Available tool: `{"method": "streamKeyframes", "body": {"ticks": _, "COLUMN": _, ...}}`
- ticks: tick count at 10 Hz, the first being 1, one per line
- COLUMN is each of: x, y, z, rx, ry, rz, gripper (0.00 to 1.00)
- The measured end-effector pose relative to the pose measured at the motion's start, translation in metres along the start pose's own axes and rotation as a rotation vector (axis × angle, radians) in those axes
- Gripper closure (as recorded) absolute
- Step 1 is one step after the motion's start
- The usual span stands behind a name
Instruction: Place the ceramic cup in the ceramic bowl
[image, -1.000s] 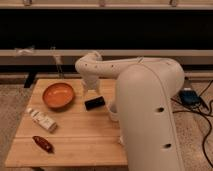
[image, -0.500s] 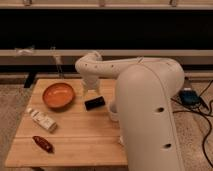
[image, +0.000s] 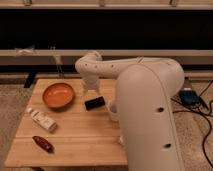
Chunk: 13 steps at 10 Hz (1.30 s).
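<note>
On the desk (image: 75, 137), the ceramic cup (image: 113, 111) stood right of the ceramic bowl (image: 58, 95) and apart from it, while the gripper (image: 93, 93) hung above a black block (image: 95, 103), its opening partial.

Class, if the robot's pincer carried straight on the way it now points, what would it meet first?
Probably the small black block; the pincer points downward, though depth is unclear.

On the wooden table (image: 75, 135) lie a small black block (image: 95, 103), a white packet (image: 42, 120) and a reddish-brown item (image: 43, 144), possibly a wrapper.
</note>
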<state>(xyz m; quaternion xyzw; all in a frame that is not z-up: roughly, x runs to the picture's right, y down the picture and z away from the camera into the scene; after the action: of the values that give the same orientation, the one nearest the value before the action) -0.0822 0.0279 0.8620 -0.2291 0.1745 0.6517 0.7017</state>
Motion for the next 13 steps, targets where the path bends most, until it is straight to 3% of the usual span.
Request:
{"method": "streamKeyframes", "body": {"ticks": 7, "x": 0.002, "y": -0.001, "z": -0.004, "rx": 0.0, "ry": -0.009, "rz": 0.002, "gripper": 0.35}}
{"method": "streamKeyframes", "body": {"ticks": 10, "x": 0.016, "y": -0.012, "z": -0.042, "rx": 0.004, "ry": -0.046, "rz": 0.015, "gripper": 0.35}}
{"method": "streamKeyframes", "body": {"ticks": 12, "x": 0.039, "y": -0.027, "z": -0.082, "rx": 0.007, "ry": -0.083, "rz": 0.032, "gripper": 0.35}}
{"method": "streamKeyframes", "body": {"ticks": 13, "x": 0.049, "y": -0.031, "z": -0.091, "rx": 0.007, "ry": -0.091, "rz": 0.039, "gripper": 0.35}}
